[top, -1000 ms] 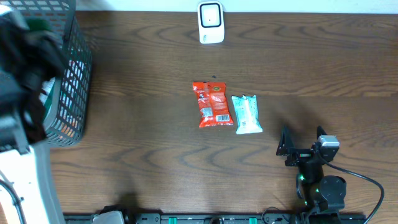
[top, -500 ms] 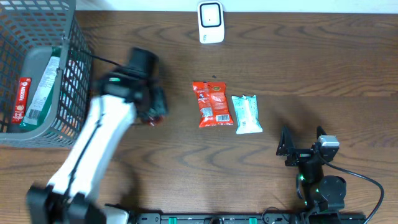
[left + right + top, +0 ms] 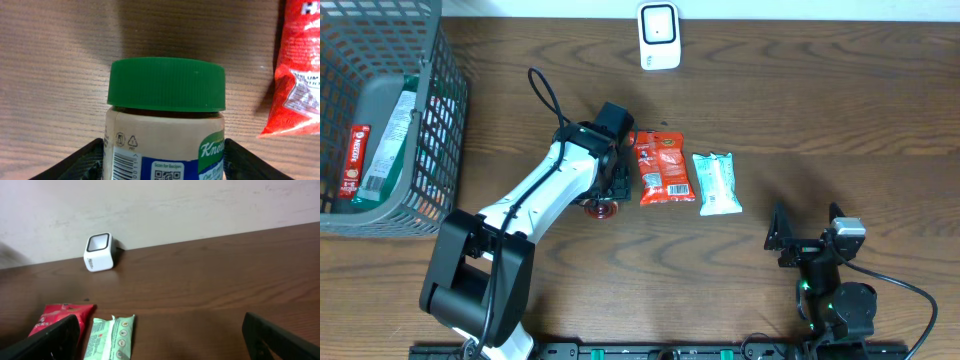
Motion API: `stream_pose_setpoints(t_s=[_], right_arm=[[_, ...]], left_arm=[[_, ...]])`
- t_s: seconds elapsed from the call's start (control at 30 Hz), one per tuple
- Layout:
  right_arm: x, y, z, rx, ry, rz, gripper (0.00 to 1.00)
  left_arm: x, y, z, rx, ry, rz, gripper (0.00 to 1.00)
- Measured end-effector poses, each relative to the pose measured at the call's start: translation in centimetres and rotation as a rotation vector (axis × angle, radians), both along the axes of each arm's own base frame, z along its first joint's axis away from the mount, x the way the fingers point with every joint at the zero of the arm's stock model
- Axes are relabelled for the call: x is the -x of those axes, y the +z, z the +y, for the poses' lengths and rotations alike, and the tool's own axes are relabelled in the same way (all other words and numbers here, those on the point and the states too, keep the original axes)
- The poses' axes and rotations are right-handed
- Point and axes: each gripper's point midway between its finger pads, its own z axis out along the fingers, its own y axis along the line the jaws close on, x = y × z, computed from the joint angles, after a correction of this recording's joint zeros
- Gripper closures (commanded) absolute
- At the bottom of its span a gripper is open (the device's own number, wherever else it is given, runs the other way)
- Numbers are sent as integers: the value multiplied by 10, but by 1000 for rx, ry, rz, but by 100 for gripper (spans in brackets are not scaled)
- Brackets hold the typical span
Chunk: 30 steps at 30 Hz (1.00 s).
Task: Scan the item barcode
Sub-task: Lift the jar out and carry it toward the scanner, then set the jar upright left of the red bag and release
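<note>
Your left claw [image 3: 165,152] brackets a green-lidded Knorr jar [image 3: 165,120] over the desk [image 3: 50,60]. One finger [image 3: 85,162] lies along each side of the label, but you cannot tell whether they are pinching the jar or only flanking it. The jar sits just beside the red snack packet [image 3: 300,70], and its barcode [image 3: 122,167] faces the wrist camera. The white scanner [image 3: 659,36] stands at the desk's far edge, well apart from the jar. Your right claw [image 3: 162,340] is spread wide and holds nothing, raised well above the desk near the front edge.
</note>
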Motion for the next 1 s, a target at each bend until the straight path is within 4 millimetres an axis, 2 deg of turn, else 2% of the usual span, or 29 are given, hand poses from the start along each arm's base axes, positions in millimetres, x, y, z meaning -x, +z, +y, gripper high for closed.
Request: stream_pose_setpoints(t_s=[0.23, 0.57, 0.73, 1.0], right_arm=[[0, 0, 0, 0, 0, 0, 1], [0, 0, 0, 0, 0, 0, 1], [0, 0, 0, 0, 0, 0, 1], [0, 0, 0, 0, 0, 0, 1]], left_arm=[[-6, 6, -3, 4, -50, -20, 9], [-8, 43, -12, 81, -84, -100, 8], [2, 43, -12, 89, -89, -58, 8], [0, 42, -5, 76, -72, -57, 8]])
